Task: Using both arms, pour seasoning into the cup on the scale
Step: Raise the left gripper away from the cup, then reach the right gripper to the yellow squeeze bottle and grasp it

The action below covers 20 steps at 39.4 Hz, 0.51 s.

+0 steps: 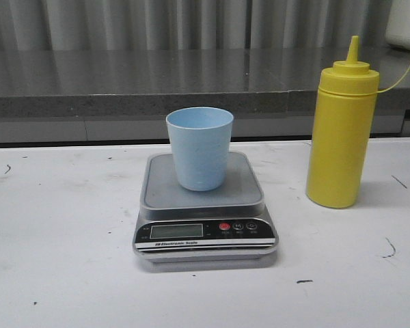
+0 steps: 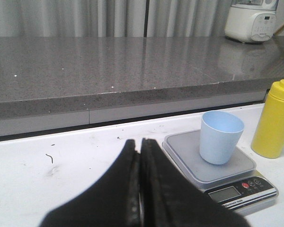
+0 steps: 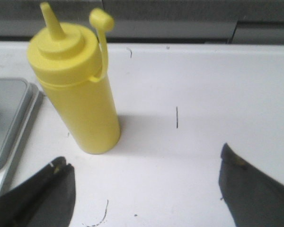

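Note:
The light blue cup (image 1: 199,147) stands upright on the platform of the silver-grey scale (image 1: 203,208) at the table's middle. The yellow seasoning bottle (image 1: 342,127) stands upright on the table to the scale's right, its nozzle uncapped and the small cap hanging on a tether. Neither gripper shows in the front view. In the left wrist view my left gripper (image 2: 140,144) is shut and empty, left of the scale (image 2: 184,151) and cup (image 2: 220,136). In the right wrist view my right gripper (image 3: 142,165) is open and empty, its fingers wide apart, a little short of the bottle (image 3: 78,85).
A raised grey counter (image 1: 157,82) runs along the back of the white table (image 1: 61,260). A white appliance (image 2: 251,20) stands on the counter at the far right. The scale's edge shows in the right wrist view (image 3: 12,118), beside the bottle.

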Each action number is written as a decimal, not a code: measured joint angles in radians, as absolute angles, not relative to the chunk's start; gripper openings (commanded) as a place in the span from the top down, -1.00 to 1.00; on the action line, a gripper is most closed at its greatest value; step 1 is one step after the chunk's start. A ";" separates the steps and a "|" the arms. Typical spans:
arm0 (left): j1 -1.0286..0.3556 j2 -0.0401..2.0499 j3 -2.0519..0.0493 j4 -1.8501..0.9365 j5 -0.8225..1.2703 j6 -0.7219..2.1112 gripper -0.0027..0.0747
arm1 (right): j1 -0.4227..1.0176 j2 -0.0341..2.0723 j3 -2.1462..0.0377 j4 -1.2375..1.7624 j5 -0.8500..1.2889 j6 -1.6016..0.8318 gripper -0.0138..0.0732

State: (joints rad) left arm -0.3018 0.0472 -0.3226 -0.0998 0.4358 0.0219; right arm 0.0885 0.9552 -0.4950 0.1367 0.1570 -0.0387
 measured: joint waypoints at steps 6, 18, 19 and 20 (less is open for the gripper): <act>-0.302 0.047 -0.323 -0.100 0.436 0.022 0.98 | 0.176 1.111 -0.459 0.141 0.007 -0.039 -0.77; -0.302 0.047 -0.323 -0.100 0.436 0.022 0.98 | 0.318 1.380 -0.312 0.169 -0.515 -0.033 -0.77; -0.302 0.047 -0.323 -0.100 0.436 0.022 0.98 | 0.320 1.405 -0.307 0.169 -0.562 -0.031 -0.77; -0.302 0.047 -0.323 -0.100 0.436 0.022 0.98 | 0.322 1.424 -0.305 0.169 -0.598 -0.029 -0.77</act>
